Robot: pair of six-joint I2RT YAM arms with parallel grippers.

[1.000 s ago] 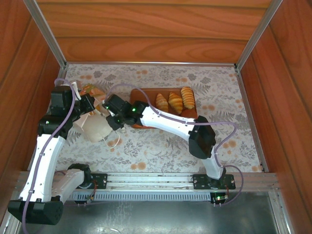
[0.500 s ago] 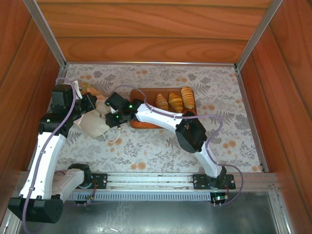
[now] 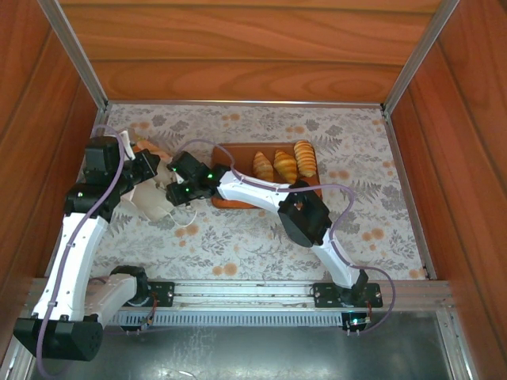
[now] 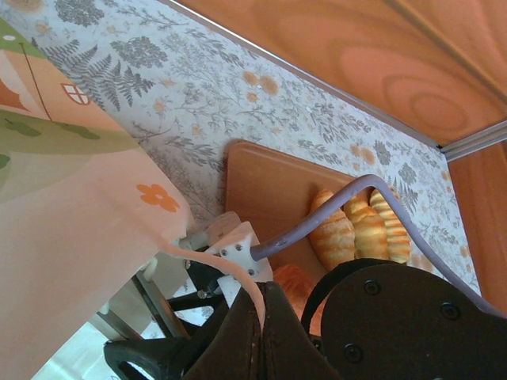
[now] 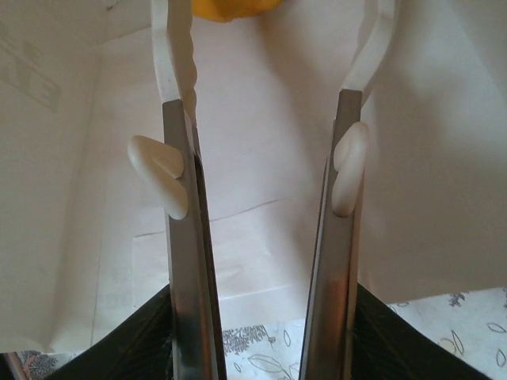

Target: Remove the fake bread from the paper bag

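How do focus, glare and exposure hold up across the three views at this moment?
Top external: evenly lit and sharp. Left wrist: the paper bag close to the lens is soft, the fake bread behind crisper. Right wrist: bright, low-contrast white bag interior; the right claw is in focus.

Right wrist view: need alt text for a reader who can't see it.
The right gripper, jaws apart with nothing between them, reaches into the white paper bag toward a golden piece of fake bread at the top edge. Floral tablecloth shows at the bottom.
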